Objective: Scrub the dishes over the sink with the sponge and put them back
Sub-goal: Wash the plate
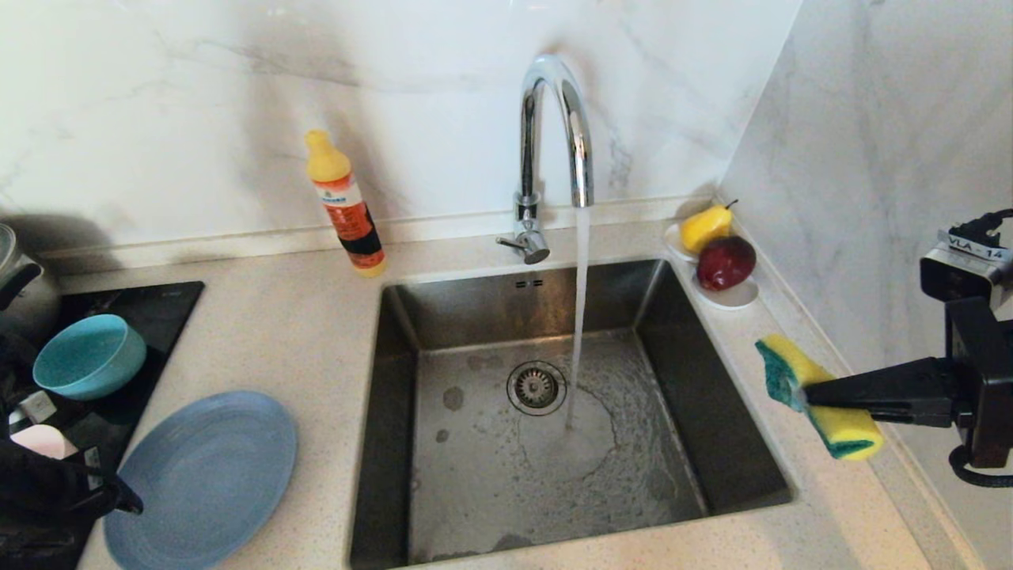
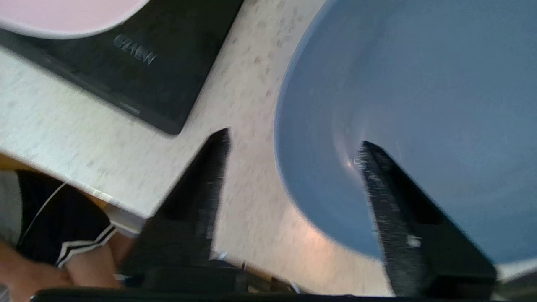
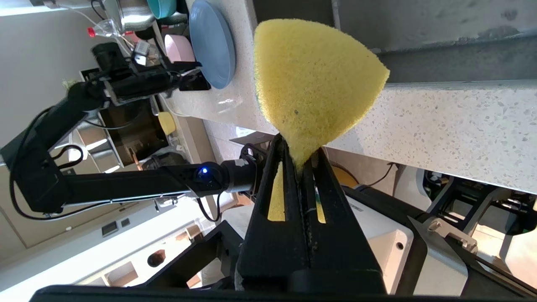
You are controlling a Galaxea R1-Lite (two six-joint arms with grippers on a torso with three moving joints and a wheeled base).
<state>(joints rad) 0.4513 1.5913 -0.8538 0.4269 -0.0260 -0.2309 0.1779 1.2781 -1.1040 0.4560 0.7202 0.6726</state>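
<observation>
Sponge (image 1: 819, 396) pinched between right jaws

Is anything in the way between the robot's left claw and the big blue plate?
Nothing visible is. The left gripper is open right at the near edge of the blue plate, one finger over the plate and the other over bare counter. The pink bowl sits off to the side on the black cooktop.

Bowls: two, a teal one (image 1: 89, 355) and a pink one (image 1: 43, 440).
Plates: one, blue (image 1: 202, 479).
Sponges: one (image 1: 819, 405).
Bottles: one (image 1: 345, 203).
Fruit: two, a pear (image 1: 706, 227) and an apple (image 1: 726, 262).
Saucers: one (image 1: 736, 295).
Sinks: one (image 1: 712, 412).
Taps: one (image 1: 554, 150).
</observation>
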